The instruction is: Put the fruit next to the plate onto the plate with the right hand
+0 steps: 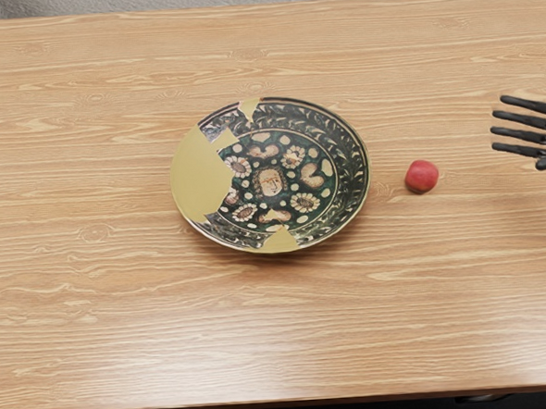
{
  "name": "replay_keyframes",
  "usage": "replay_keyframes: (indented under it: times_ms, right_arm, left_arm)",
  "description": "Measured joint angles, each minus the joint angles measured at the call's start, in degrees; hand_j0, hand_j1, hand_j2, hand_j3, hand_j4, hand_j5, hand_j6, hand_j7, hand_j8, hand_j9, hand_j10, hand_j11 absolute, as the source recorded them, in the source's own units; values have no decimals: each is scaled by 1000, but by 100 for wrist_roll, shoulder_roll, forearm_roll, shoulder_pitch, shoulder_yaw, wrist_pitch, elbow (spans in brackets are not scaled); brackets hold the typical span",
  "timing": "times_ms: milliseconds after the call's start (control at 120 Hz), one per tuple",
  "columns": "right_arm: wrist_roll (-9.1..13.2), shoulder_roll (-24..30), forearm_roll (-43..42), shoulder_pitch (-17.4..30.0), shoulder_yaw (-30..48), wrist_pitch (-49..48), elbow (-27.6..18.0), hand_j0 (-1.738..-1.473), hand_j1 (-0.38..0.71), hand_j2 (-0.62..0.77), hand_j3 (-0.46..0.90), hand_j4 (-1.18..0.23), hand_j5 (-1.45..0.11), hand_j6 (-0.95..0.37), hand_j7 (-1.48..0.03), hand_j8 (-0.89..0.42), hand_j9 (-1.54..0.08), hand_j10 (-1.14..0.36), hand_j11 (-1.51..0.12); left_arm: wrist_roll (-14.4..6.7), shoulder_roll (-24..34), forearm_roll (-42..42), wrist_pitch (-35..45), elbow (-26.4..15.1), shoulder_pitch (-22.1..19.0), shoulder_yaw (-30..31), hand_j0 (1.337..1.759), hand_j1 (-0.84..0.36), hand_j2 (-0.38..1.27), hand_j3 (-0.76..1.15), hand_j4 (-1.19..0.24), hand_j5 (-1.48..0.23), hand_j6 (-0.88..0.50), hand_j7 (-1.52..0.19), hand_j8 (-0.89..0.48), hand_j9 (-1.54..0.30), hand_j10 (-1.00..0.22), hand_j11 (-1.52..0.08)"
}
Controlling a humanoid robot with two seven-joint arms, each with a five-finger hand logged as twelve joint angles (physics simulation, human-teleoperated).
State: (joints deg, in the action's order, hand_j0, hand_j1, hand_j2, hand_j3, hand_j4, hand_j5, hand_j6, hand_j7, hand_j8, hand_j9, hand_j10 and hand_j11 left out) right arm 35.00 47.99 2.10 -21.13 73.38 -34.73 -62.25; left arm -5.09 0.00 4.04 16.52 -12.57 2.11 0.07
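Fruit is the thing to move, but biggest stuff first. The wooden bench fills pretty much the whole view. Near the middle sits the plate, round, dark and patterned with flowers, with a few plain tan patches along its left rim and one at the bottom edge. Nothing on it yet.

The right hand pokes in from the right edge, a bit above the fruit's level in the picture. Its fingers are spread out, pointing left, grasping nothing. The left arm doesn't show at all.

Now the fruit itself: a small red ball lying on the bench just beside the plate's right rim, not touching it, between the plate and the hand. It's the smallest thing here by far.

Handling guess: light, firm and smooth-skinned, so probably a bit slippery. It will likely roll if nudged from one side. I'd close on it from opposite sides around its widest part, thumb against two fingers, and not squeeze hard.

Direction-wise there's not much to say. It looks nearly round, so I can't pick out a long axis, and any stem end is too small to make out.
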Motion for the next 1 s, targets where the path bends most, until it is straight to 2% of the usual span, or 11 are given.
replay_keyframes:
  times_ms: [142, 250, 350, 483, 608, 717, 767, 833, 1000]
  right_arm:
    - [0, -7, 40, -76, -36, -23, 21, -1658, -320, 0, 0, -24, -34, -23, -34, -21, -34, -22, -34]
    - [0, -18, -192, -676, -512, -28, -16, -1658, -320, -1, 0, -23, -33, -22, -33, -21, -33, -22, -33]
    - [0, -179, -1232, -1290, -866, -29, -166, -1658, -318, -3, 0, -25, -35, -24, -35, -24, -35, -24, -35]
    - [0, -473, -2829, -1589, -1091, 76, -825, -1658, -315, -4, 0, -28, -38, -28, -38, -27, -38, -28, -38]
    - [0, -695, -4439, -1792, -1682, 1162, -1392, -1658, -315, -4, 0, -29, -38, -29, -38, -29, -38, -29, -38]
    - [0, -817, -5524, -2518, -2813, 2165, -1593, -1658, -315, -4, 0, -30, -38, -30, -38, -30, -38, -30, -38]
    - [0, -921, -5819, -2925, -3423, 2574, -1627, -1658, -314, -5, 0, -31, -39, -32, -39, -31, -39, -30, -39]
    - [0, -1065, -6134, -3234, -4026, 3027, -1634, -1658, -296, -8, 0, -47, -58, -47, -58, -47, -58, -46, -58]
    - [0, -1396, -6671, -3484, -5084, 4262, -1471, -1658, -285, -9, 0, -57, -71, -59, -71, -58, -71, -57, -71]
  left_arm:
    - [0, 0, -1, 0, 0, 0, 0, 1658, 349, 0, 0, 0, 0, -1, 0, -1, 0, 0, 0]
    - [0, 0, 0, 0, 0, 0, 0, 1658, 349, 0, 0, 0, 0, -1, 0, -1, 0, 0, 0]
    - [0, 0, 0, 0, 0, 0, 0, 1658, 349, 0, 0, 0, 0, -1, 0, -1, 0, 0, 0]
    - [0, 0, 0, 0, 0, 0, 1, 1658, 349, 0, 0, 0, 0, -1, 0, 0, 0, 0, 0]
    - [0, 0, 0, 0, 0, 0, 1, 1658, 349, 0, 0, 0, 0, -1, 0, -1, 0, 0, 0]
    - [0, 0, 0, 0, 0, 0, 1, 1658, 349, 0, 0, 0, 0, -1, 0, -1, 0, 0, 0]
    - [0, 0, 0, 0, 0, 0, 1, 1658, 349, 0, 0, 0, 0, -1, 0, -1, 0, 0, 0]
    - [0, 0, 0, 0, 0, 0, 1, 1658, 349, 0, 0, 0, 0, -1, 0, 0, 0, 0, 0]
    - [0, 0, 1, 0, 0, 0, 1, 1658, 349, 0, 0, 0, 0, -1, 0, 0, 0, 0, 0]
